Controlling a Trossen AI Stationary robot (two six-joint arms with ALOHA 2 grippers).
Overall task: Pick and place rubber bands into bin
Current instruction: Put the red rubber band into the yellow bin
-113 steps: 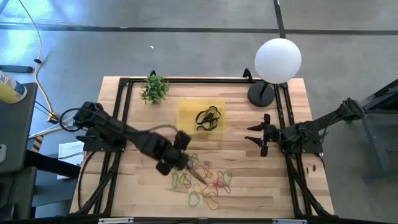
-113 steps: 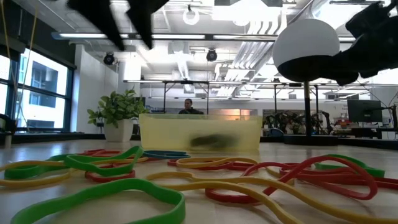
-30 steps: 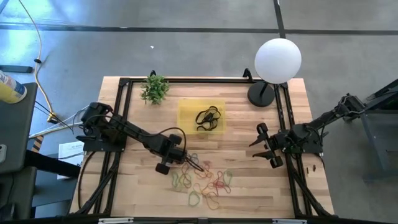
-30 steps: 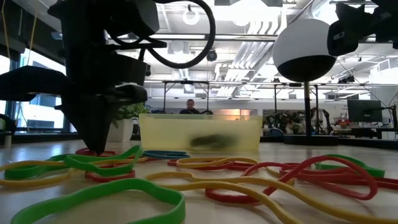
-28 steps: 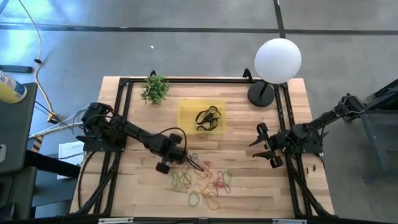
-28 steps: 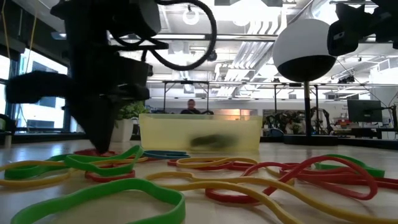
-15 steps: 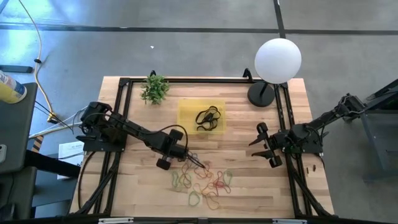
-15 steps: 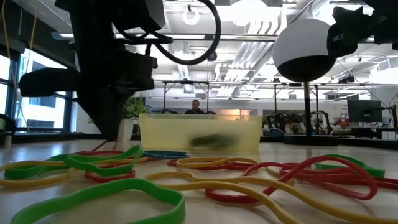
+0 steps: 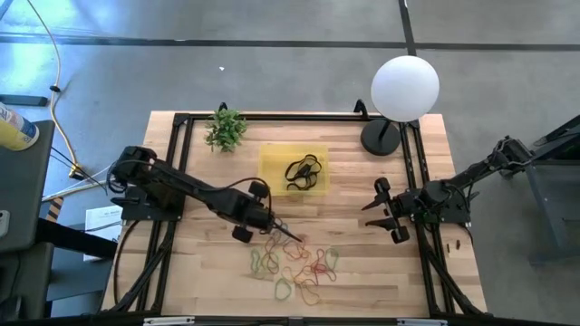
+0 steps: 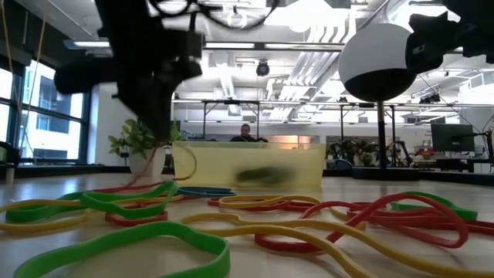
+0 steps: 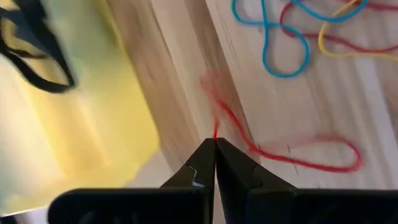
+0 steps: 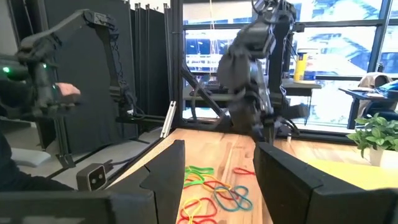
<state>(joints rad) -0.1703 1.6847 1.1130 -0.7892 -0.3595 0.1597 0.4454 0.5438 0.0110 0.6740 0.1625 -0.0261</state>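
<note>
My left gripper [image 9: 272, 223] is above the table between the pile of coloured rubber bands [image 9: 294, 263] and the yellow bin [image 9: 293, 169], shut on a red rubber band [image 11: 292, 158]. It also shows in the low view [image 10: 158, 133] in front of the bin [image 10: 247, 166]. The bin holds several black bands [image 9: 304, 172]. Red, green, yellow and blue bands lie loose on the wood [image 10: 231, 216]. My right gripper [image 9: 382, 210] is open and empty at the table's right side, above the wood. My left gripper pinches one end of the red band's loop [image 11: 215, 132] between its two shut fingertips [image 11: 202, 165]. The fingers come from above, pointing down. The band hangs slanting below them [image 10: 147, 166], and its lower loop [image 11: 323, 158] lies on the wood.
A small green plant [image 9: 225, 129] stands at the far left. A white globe lamp [image 9: 405, 86] stands at the far right on a dark base [image 9: 381, 136]. Black frame rails [image 9: 177, 163] run along the table's sides. A person [image 10: 245, 133] shows in the room behind.
My left gripper has come down, shut on the red band and begun to lift it. The band's held end has lifted with it, and the band now hangs stretched out while its lower loop stays on the wood.
</note>
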